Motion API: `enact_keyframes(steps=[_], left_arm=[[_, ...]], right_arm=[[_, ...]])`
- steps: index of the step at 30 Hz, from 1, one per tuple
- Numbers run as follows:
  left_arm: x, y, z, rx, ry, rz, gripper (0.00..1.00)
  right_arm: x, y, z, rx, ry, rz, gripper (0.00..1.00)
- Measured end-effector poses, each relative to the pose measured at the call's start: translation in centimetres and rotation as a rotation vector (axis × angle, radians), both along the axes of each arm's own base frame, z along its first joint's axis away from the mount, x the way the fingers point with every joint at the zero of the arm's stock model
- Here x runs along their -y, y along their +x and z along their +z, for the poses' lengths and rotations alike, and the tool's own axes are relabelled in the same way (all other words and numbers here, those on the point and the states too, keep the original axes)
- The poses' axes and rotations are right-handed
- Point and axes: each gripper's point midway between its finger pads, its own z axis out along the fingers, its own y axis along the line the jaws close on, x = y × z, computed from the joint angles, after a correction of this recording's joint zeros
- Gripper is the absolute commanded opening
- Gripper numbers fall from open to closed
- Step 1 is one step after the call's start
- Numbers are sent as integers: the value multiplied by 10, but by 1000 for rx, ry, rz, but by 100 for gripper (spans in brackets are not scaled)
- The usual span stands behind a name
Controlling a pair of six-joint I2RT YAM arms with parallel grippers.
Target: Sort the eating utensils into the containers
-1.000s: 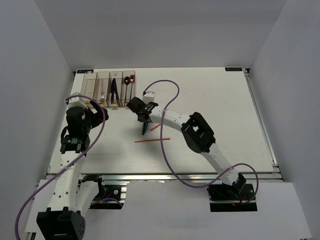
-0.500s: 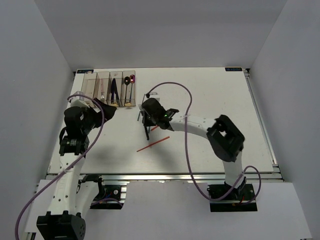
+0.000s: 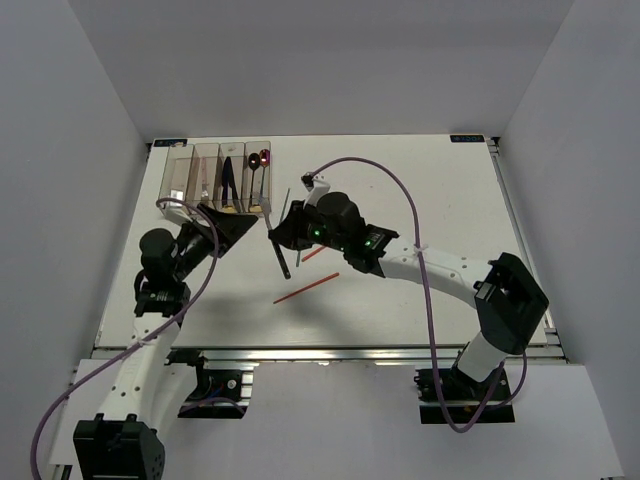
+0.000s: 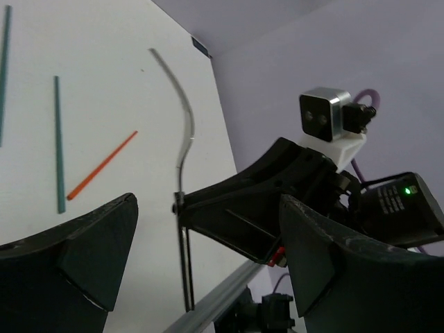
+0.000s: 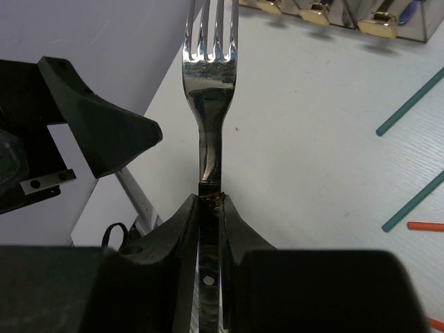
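My right gripper (image 3: 283, 232) (image 5: 209, 201) is shut on the handle of a silver fork (image 5: 210, 83), held above the table with its tines pointing away; the fork also shows in the top view (image 3: 285, 205) and the left wrist view (image 4: 184, 132). My left gripper (image 3: 232, 228) (image 4: 208, 243) is open and empty, facing the right gripper from the left. The clear containers (image 3: 215, 178) stand at the back left with utensils inside. Two green chopsticks (image 5: 413, 100) (image 4: 57, 139) and an orange-red chopstick (image 3: 305, 287) (image 4: 100, 165) lie on the table.
A second short red piece (image 3: 313, 253) lies under the right arm. The right arm's purple cable (image 3: 400, 195) arcs over the table's middle. The containers' yellow marks (image 5: 378, 24) face the grippers. The table's left edge is well behind the left gripper.
My right gripper has swung round and lifted the fork higher, tines toward the left arm. My left gripper has turned right and moved toward it. The red chopstick shifted early on, then stayed.
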Motion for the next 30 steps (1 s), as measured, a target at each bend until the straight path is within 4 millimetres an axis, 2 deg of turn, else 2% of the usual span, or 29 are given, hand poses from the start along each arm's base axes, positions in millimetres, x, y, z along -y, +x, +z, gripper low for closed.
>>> enact_keyframes(steps=[4,7,10,12,13,14,19,20,22,24,25,27,30], left_arm=[[20,-4,4,29,-5,-81,84],[29,-2,1,29,1,-108,69],[32,3,-9,15,23,-117,64],[31,7,-19,-12,42,-111,56],[30,9,-25,-28,52,-104,43],[29,10,-28,-39,59,-98,35],[26,15,-29,-28,97,-78,15],[27,16,-29,-26,100,-79,1],[28,17,-29,-25,106,-82,0],[28,19,-30,-29,112,-86,0],[28,20,-31,-35,122,-87,0],[19,33,-34,-60,187,-35,0],[-12,76,-25,-108,358,134,0]], right_arm=[[-7,-9,2,-9,5,39,0],[-15,-12,8,-11,20,70,0],[-18,-16,10,-21,28,87,0],[-18,-17,10,-25,30,92,0],[-19,-18,10,-26,31,94,0],[-19,-18,10,-26,31,96,0],[-19,-21,8,-33,26,103,0],[-19,-21,8,-31,27,102,0],[-19,-19,8,-27,25,96,1],[-18,-18,7,-23,18,91,32],[-18,-17,6,-26,15,85,45],[-15,-15,2,-32,1,70,47],[3,-3,-9,-49,-48,-5,49]])
